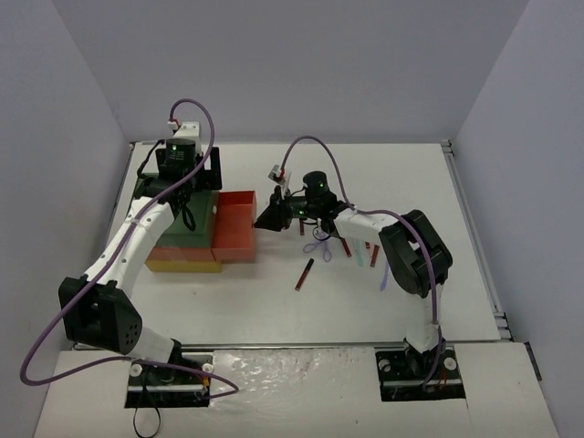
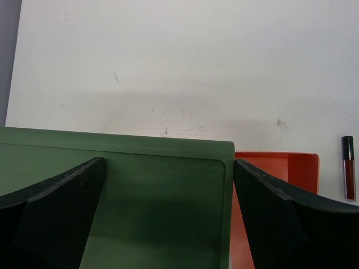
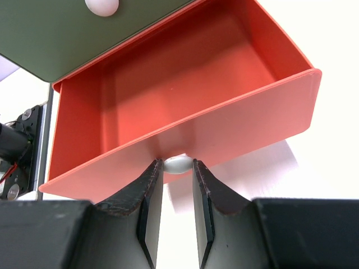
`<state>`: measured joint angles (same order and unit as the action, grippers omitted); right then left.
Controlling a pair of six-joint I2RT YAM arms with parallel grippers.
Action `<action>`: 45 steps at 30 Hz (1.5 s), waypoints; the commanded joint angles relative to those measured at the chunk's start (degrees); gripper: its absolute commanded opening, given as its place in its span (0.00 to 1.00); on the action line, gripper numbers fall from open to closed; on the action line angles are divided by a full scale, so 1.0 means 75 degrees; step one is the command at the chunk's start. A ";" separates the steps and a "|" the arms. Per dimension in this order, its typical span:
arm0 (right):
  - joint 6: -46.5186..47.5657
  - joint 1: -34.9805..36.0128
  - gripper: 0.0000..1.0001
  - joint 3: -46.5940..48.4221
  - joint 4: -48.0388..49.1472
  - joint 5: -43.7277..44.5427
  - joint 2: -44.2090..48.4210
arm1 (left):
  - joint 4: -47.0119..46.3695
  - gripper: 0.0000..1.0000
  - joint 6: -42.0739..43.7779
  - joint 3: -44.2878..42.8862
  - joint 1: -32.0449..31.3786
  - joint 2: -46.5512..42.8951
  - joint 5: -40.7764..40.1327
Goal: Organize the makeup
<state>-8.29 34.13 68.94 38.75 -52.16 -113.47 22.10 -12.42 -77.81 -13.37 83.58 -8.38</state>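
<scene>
My right gripper is shut on the white knob of the red drawer, which stands pulled out of the drawer box and looks empty inside. My left gripper is open over the box's green top, one finger above it and the other at its right edge. The makeup lies on the table right of the drawer: a dark-red stick, a lavender scissor-like tool, and more dark-red sticks and a mint stick beside the right arm. One dark-red stick shows in the left wrist view.
The green-red-yellow drawer box stands at the left of the table. A second white knob sits on the green drawer front above the red drawer. White walls enclose the table at the back and sides.
</scene>
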 commanded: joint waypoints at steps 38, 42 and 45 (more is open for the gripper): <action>-0.0726 -0.1210 1.00 -0.2093 -0.5927 0.9618 0.9506 | 0.2058 0.88 -0.1087 -0.1338 -0.5118 0.0591 -0.0280; -0.0714 -0.1209 1.00 -0.2424 -0.6139 0.9496 1.0104 | 0.1914 0.82 -0.1376 -0.1152 -0.5110 0.1169 -0.0151; -0.0700 -0.1210 1.00 -0.2603 -0.6273 0.9373 1.0336 | 0.1960 0.79 -0.1541 -0.1160 -0.5093 0.1612 -0.0070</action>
<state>-12.74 25.10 50.49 -9.14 16.39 -36.91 37.72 -20.31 -84.87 -51.91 95.10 -8.59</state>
